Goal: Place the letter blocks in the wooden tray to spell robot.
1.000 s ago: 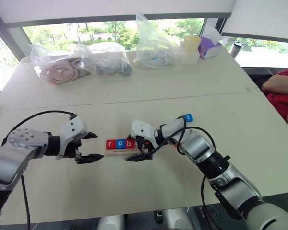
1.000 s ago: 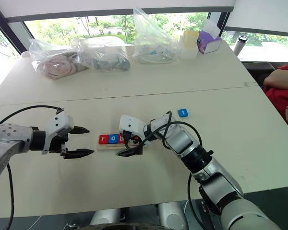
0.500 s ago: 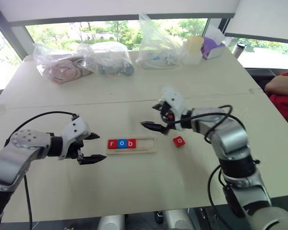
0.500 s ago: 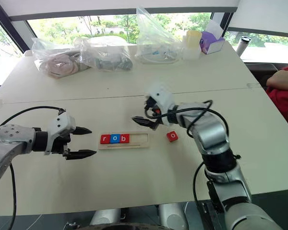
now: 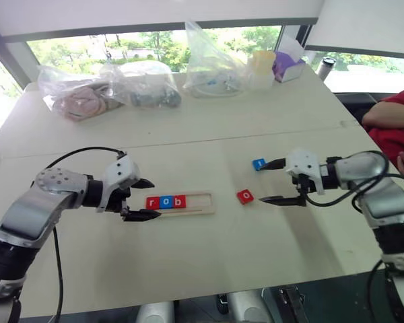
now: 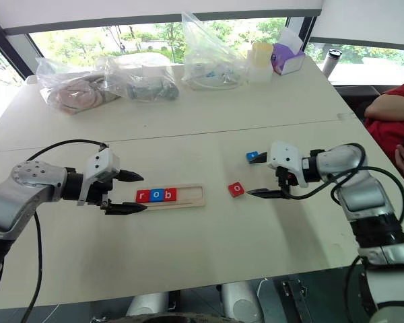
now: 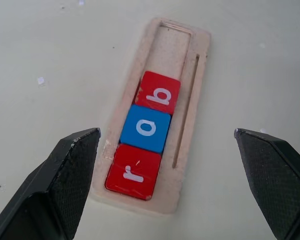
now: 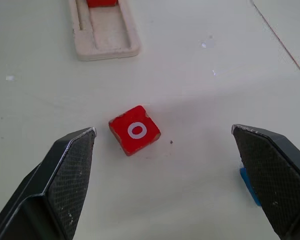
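1. Three blocks, r, o, b [image 5: 166,202], sat at the tray's [image 5: 200,204] left end; the left gripper [image 5: 143,199] gaped empty beside it.
2. The red o [image 8: 134,129] lay loose between tray and right gripper [image 5: 276,182], wide open, empty.
3. The right wrist view showed the blue t [image 5: 258,163] only as an edge.

- Daylight comes in through the windows [image 5: 155,44] behind the far edge of the desk [image 5: 209,128], and the scene is bright and evenly lit.
- The view outside is washed out to pale green and white.
- The clear plastic bags [image 5: 212,60] by the windows catch soft glare.
- Shadows on the desk are faint, lying just under each arm and claw.
- Both head views bend straight lines slightly towards the edges.
- In the wrist views, the tiles look sharp, while the near black fingers [image 7: 55,190] look slightly soft.
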Action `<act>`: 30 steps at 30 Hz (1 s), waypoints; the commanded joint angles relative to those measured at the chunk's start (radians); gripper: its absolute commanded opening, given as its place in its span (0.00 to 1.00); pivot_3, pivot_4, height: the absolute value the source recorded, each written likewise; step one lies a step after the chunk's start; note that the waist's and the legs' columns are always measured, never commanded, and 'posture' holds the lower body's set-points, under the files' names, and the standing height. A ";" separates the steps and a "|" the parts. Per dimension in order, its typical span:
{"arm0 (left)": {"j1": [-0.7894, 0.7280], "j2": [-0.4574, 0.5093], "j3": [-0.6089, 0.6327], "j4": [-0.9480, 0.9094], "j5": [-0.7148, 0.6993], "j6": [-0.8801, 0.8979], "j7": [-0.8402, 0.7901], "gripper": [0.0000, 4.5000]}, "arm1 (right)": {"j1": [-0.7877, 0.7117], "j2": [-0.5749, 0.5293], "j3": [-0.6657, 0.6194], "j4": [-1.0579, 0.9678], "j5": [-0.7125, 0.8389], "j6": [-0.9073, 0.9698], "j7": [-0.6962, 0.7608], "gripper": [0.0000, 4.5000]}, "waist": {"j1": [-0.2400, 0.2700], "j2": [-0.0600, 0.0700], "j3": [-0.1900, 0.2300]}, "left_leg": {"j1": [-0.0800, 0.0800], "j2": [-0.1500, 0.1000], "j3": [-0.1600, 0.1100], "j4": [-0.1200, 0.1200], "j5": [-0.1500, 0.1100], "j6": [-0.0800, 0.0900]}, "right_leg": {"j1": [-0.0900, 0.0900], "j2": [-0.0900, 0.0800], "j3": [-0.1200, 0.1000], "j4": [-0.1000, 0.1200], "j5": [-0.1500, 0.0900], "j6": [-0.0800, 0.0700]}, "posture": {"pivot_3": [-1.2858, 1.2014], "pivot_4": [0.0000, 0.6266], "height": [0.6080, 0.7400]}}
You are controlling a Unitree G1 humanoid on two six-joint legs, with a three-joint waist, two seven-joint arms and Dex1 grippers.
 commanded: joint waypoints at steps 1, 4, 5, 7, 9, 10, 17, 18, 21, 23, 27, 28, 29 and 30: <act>0.030 0.023 0.059 -0.049 -0.016 0.014 0.018 1.00 | -0.071 0.023 0.042 0.119 -0.036 -0.115 0.050 1.00 | 0.001 0.000 0.000 | 0.000 0.000 0.000 0.000 0.000 0.000 | 0.000 0.000 0.000 0.000 0.000 0.000 | 0.52 0.24 1.00; 0.061 0.033 0.091 -0.071 -0.026 0.030 0.031 1.00 | -0.116 0.049 0.070 0.193 -0.045 -0.154 0.084 1.00 | 0.007 0.000 0.000 | -0.002 0.000 0.000 0.000 0.000 0.000 | -0.001 -0.001 0.000 0.000 0.000 0.000 | 0.52 0.24 1.00; 0.078 0.038 0.102 -0.083 -0.029 0.035 0.035 1.00 | -0.126 0.053 0.085 0.216 -0.053 -0.176 0.104 1.00 | 0.009 0.000 0.000 | -0.002 0.000 0.000 0.001 0.000 0.000 | -0.001 -0.001 0.000 0.000 0.000 0.000 | 0.52 0.24 1.00; 0.108 0.044 0.122 -0.105 -0.037 0.045 0.046 1.00 | -0.138 0.054 0.113 0.252 -0.064 -0.211 0.150 1.00 | 0.015 0.000 0.000 | -0.002 0.000 0.000 0.001 0.000 0.000 | -0.001 -0.002 0.000 -0.001 0.000 0.000 | 0.52 0.24 1.00; 0.128 0.046 0.134 -0.123 -0.042 0.051 0.057 1.00 | -0.148 0.061 0.128 0.293 -0.079 -0.256 0.170 1.00 | 0.019 0.000 0.000 | -0.002 0.000 0.000 0.001 0.000 0.000 | -0.001 -0.002 0.000 -0.001 0.000 0.000 | 0.52 0.24 1.00; 0.134 0.045 0.140 -0.125 -0.043 0.052 0.062 1.00 | -0.158 0.069 0.136 0.316 -0.086 -0.268 0.176 1.00 | 0.022 0.000 0.000 | -0.002 0.000 0.000 0.001 0.000 0.000 | -0.001 -0.002 -0.001 -0.001 0.000 0.000 | 0.52 0.24 1.00; 0.133 0.037 0.133 -0.115 -0.037 0.038 0.085 1.00 | -0.301 0.175 0.179 0.633 -0.174 -0.423 0.173 0.72 | 0.014 0.000 0.000 | 0.002 0.000 0.001 0.002 0.000 -0.001 | 0.002 -0.002 0.000 0.000 -0.001 -0.004 | 0.52 0.24 1.00; 0.131 0.040 0.131 -0.108 -0.033 0.033 0.084 1.00 | -0.317 0.182 0.175 0.655 -0.175 -0.429 0.174 0.63 | 0.014 0.000 0.000 | 0.004 0.000 0.001 0.001 0.000 -0.001 | 0.004 -0.002 0.000 0.000 -0.001 -0.004 | 0.52 0.24 1.00; 0.130 0.046 0.131 -0.099 -0.028 0.024 0.081 1.00 | -0.336 0.192 0.162 0.679 -0.168 -0.425 0.188 0.29 | 0.016 0.000 0.000 | 0.010 0.000 0.001 0.000 0.000 -0.001 | 0.009 -0.002 0.000 0.000 -0.001 -0.005 | 0.52 0.24 1.00; 0.132 0.049 0.135 -0.097 -0.029 0.024 0.081 1.00 | -0.326 0.191 0.139 0.615 -0.134 -0.335 0.192 0.26 | 0.017 0.000 0.000 | 0.010 0.000 0.001 0.000 0.000 -0.001 | 0.009 -0.002 0.000 0.000 -0.001 -0.005 | 0.52 0.24 1.00; 0.141 0.056 0.144 -0.100 -0.034 0.027 0.080 1.00 | -0.286 0.202 0.092 0.360 -0.033 -0.087 0.186 0.26 | 0.018 0.001 0.000 | 0.009 0.000 0.000 0.000 0.000 -0.001 | 0.009 -0.002 0.000 0.000 0.000 -0.003 | 0.52 0.24 1.00; 0.146 0.060 0.147 -0.102 -0.036 0.030 0.077 1.00 | -0.260 0.208 0.093 0.222 -0.005 0.012 0.164 0.26 | 0.018 0.001 0.000 | 0.009 0.000 0.000 0.000 0.000 -0.001 | 0.009 -0.002 0.000 0.000 0.000 -0.003 | 0.52 0.24 1.00; 0.149 0.064 0.146 -0.106 -0.040 0.033 0.072 1.00 | -0.232 0.219 0.105 0.100 -0.012 0.070 0.120 0.26 | 0.017 0.001 0.000 | 0.009 0.000 -0.001 0.000 0.000 -0.001 | 0.009 -0.002 0.000 0.000 0.000 -0.002 | 0.52 0.24 1.00; 0.152 0.067 0.144 -0.108 -0.043 0.035 0.068 1.00 | -0.210 0.225 0.115 0.013 -0.020 0.112 0.085 0.26 | 0.015 0.001 0.000 | 0.009 0.002 -0.003 0.000 0.000 -0.001 | 0.008 -0.002 0.000 0.000 0.000 -0.002 | 0.52 0.24 1.00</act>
